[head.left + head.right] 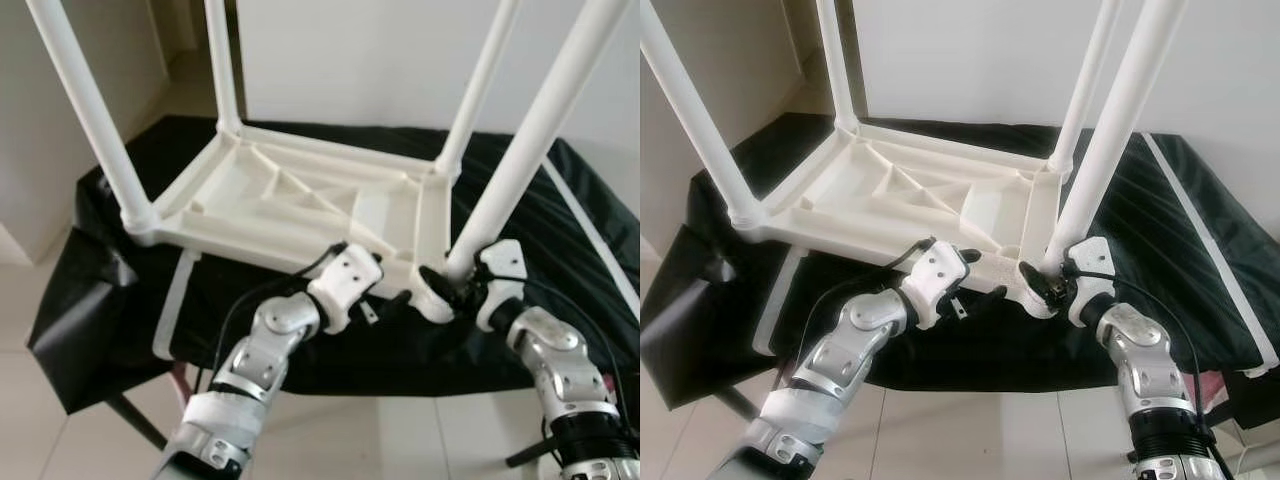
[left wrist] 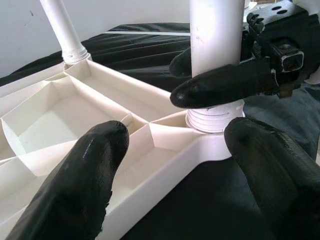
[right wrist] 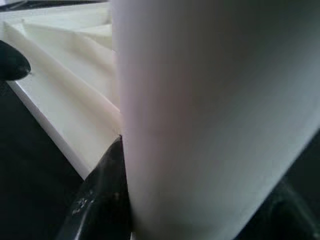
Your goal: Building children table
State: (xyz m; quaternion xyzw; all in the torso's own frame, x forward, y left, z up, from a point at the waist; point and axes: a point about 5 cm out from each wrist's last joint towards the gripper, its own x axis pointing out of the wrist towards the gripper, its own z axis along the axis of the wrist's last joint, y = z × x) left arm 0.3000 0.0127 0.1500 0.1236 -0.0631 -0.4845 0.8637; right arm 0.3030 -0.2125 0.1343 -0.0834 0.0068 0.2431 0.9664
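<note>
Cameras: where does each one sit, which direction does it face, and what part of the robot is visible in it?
Left eye view: head, facing down at the upturned white tabletop; both silver arms show.
Right eye view: same scene, from slightly to the right.
Left wrist view: along the open left gripper toward the near-right leg; right gripper grips it.
Right wrist view: close on that leg.
All share that leg.

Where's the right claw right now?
The right claw is shut on the near-right leg just above its socket, at the upturned tabletop's near corner, with the left claw beside it at the rim.
</note>
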